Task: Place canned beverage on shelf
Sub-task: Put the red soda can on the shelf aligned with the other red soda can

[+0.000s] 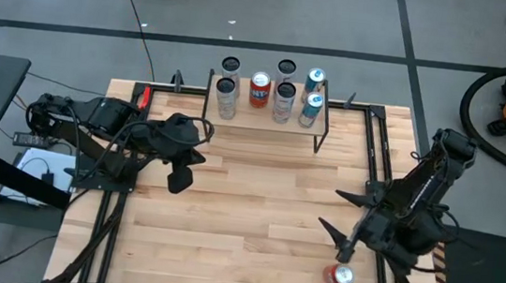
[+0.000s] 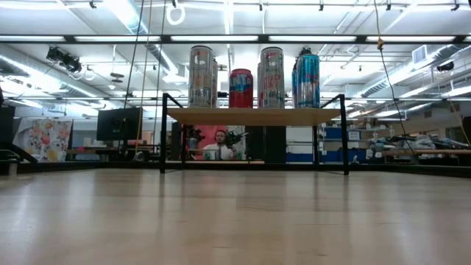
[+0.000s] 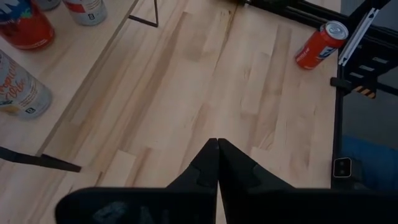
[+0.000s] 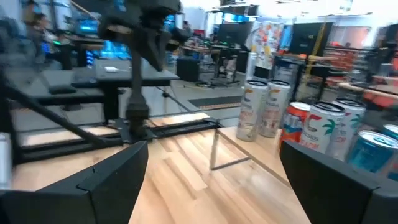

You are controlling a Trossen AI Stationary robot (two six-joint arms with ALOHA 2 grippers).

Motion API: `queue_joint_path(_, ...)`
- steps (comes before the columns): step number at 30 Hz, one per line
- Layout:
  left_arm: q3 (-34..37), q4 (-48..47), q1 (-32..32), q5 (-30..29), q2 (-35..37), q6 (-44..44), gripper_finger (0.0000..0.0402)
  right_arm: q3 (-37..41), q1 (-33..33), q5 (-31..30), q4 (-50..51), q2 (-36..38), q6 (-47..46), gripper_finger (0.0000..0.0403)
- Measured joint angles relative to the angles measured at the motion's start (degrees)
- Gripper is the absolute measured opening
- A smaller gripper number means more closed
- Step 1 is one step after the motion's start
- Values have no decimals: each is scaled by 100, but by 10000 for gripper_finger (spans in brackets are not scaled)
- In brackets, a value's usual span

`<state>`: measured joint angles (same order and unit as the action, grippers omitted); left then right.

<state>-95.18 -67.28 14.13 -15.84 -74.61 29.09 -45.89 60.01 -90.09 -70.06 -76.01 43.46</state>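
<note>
The right gripper (image 1: pixel 347 215) hangs with its dark fingers spread wide and empty, over the counter's near right part. Just beside it, nearer the front edge, stands the red cylindrical beverage can with a silver top (image 1: pixel 341 276), upright and untouched. This looks like the approach before the pick: the next move calls for lowering the spread fingers around the can's body, closing, then carrying it across to the small low shelf with a light wooden top and thin black legs (image 1: pixel 269 120) at the counter's far edge. That shelf already carries several cans, so a free spot must be chosen. The left gripper (image 1: pixel 178 179) waits with fingers pressed together over the light wooden plank counter (image 1: pixel 245 216), left of centre.
</note>
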Motion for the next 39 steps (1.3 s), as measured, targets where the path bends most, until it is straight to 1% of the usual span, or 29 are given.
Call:
queue_joint_path(9,0,18,0,0,0,-12,6,-102,703,0,-104,4,30,376)
queue_joint_path(17,0,18,-2,0,0,-14,6,-101,1101,3,-359,4,42,376)
queue_joint_path(19,0,3,-2,0,0,-14,6,-100,1277,3,-499,4,48,376)
queue_joint_path(26,0,-22,-2,0,0,-14,6,-100,2050,5,-505,4,-2,376)
queue_joint_path(30,0,-22,-2,0,0,18,6,-100,2415,7,-363,4,-451,376)
queue_joint_path(34,0,-22,-2,0,0,34,6,-99,2595,9,-61,-148,-1016,376)
queue_joint_path(39,0,22,-2,0,0,35,6,-98,2765,11,-72,-443,-1269,376)
